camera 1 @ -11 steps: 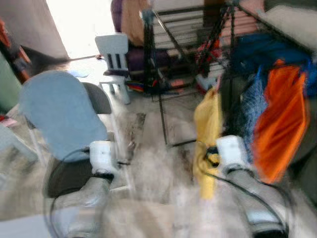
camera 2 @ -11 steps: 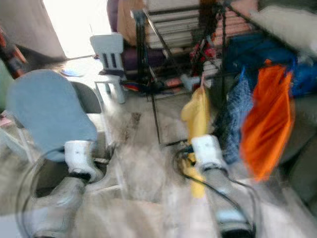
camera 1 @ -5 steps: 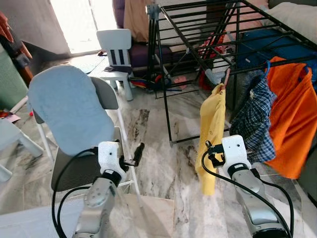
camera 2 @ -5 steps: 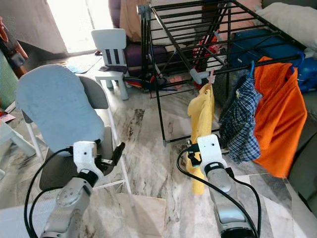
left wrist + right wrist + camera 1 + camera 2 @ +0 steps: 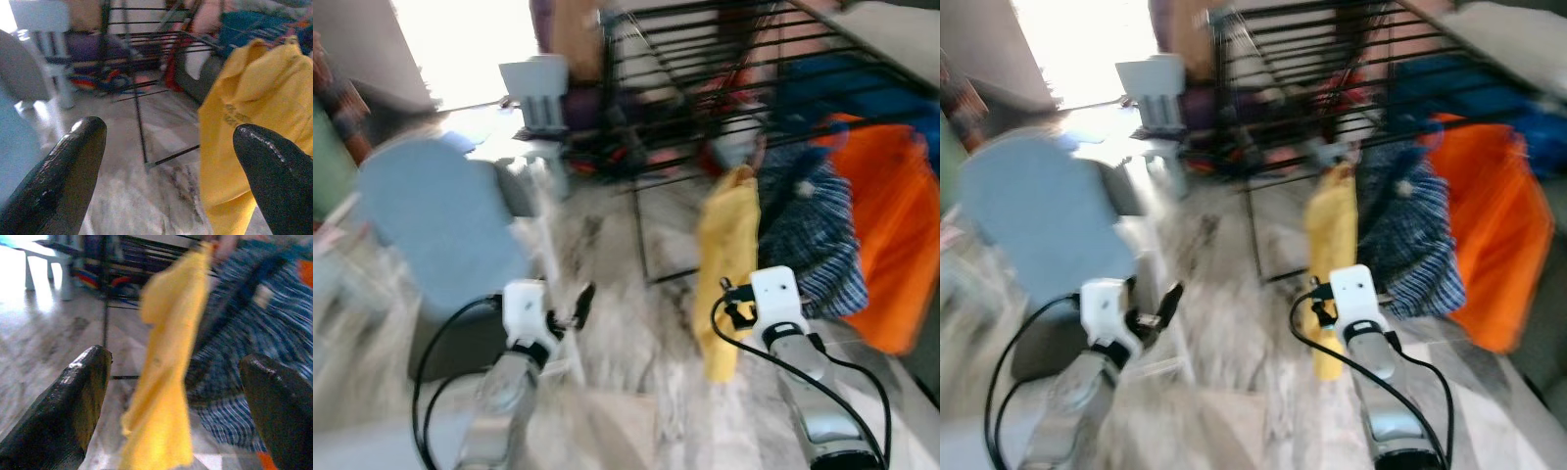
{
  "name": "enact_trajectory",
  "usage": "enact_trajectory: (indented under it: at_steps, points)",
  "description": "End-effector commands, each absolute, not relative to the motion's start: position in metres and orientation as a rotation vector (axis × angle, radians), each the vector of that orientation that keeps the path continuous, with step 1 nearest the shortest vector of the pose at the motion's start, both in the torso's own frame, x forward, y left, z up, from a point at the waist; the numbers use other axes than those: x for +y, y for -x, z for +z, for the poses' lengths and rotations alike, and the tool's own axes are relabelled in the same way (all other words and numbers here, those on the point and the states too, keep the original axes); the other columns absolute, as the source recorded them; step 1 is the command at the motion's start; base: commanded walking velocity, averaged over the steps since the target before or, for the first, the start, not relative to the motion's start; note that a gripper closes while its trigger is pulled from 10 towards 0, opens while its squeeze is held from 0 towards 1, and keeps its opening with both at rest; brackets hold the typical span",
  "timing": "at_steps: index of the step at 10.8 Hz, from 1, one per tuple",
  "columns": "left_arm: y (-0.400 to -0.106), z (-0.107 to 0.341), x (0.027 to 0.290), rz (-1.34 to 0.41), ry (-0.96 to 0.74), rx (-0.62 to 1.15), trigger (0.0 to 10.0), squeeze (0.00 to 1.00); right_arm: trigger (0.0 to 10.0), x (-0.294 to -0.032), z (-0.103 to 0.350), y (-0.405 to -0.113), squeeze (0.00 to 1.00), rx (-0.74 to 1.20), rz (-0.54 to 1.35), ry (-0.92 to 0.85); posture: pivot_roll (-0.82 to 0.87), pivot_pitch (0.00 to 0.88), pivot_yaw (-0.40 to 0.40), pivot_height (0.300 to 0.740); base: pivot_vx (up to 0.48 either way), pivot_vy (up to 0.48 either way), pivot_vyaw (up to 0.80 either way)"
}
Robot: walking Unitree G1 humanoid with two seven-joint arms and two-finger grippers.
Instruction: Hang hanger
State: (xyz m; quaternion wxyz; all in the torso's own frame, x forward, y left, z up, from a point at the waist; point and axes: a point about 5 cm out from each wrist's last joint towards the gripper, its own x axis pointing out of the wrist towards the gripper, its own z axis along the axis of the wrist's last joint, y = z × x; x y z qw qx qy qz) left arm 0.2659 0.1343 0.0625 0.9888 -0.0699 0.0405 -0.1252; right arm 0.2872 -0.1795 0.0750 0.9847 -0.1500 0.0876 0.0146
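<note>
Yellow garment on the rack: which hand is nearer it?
Right. The right hand sits just in front of the yellow garment; the left hand is well off to its left, beside the chair.

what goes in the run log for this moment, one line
left hand: open, empty | right hand: open, empty, facing yellow garment | drying rack: holds yellow, plaid, orange clothes | head views blurred

Domestic interior, a lived-in room of a home. Evidence: black folding drying rack on a marble-tiled floor, carrying a yellow garment, a blue plaid shirt and an orange garment; left of the rack, a white child's chair and a grey chair
</note>
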Motion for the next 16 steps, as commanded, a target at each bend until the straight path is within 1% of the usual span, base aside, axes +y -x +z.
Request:
enact_trajectory:
  at_steps: [1, 3, 7, 9, 16]
  points:
    - [-0.2687, 0.0687, 0.1284, -0.281, 0.142, 0.057, 10.0, 0.0, 10.0, -0.1839, 0.0779, -0.2876, 0.0, 0.171, 0.009, 0.307, -0.28, 0.0, 0.063, 0.74, 0.469, 0.0, -0.8]
    - [-0.2686, 0.0676, 0.1252, -0.293, 0.142, 0.064, 10.0, 0.0, 10.0, -0.1842, 0.0782, -0.288, 0.0, 0.171, 0.008, 0.31, -0.28, 0.0, 0.063, 0.74, 0.474, 0.0, -0.8]
    - [-0.2683, 0.0663, 0.1236, -0.277, 0.165, 0.079, 10.0, 0.0, 10.0, -0.1776, 0.0775, -0.2866, 0.0, 0.164, 0.055, 0.323, -0.28, 0.0, 0.058, 0.74, 0.369, 0.0, 0.0]
    - [-0.2666, 0.0599, 0.1214, -0.256, 0.161, 0.122, 10.0, 0.0, 10.0, -0.1786, 0.0778, -0.2872, 0.0, 0.164, 0.055, 0.329, -0.28, 0.0, 0.051, 0.74, 0.0, 0.0, 0.0]
    - [-0.2713, 0.0678, 0.1292, -0.233, 0.13, 0.092, 10.0, 0.0, 10.0, -0.1763, 0.0805, -0.2897, 0.0, 0.153, 0.079, 0.335, -0.29, 0.0, 0.05, 0.74, 0.0, 0.0, 0.0]
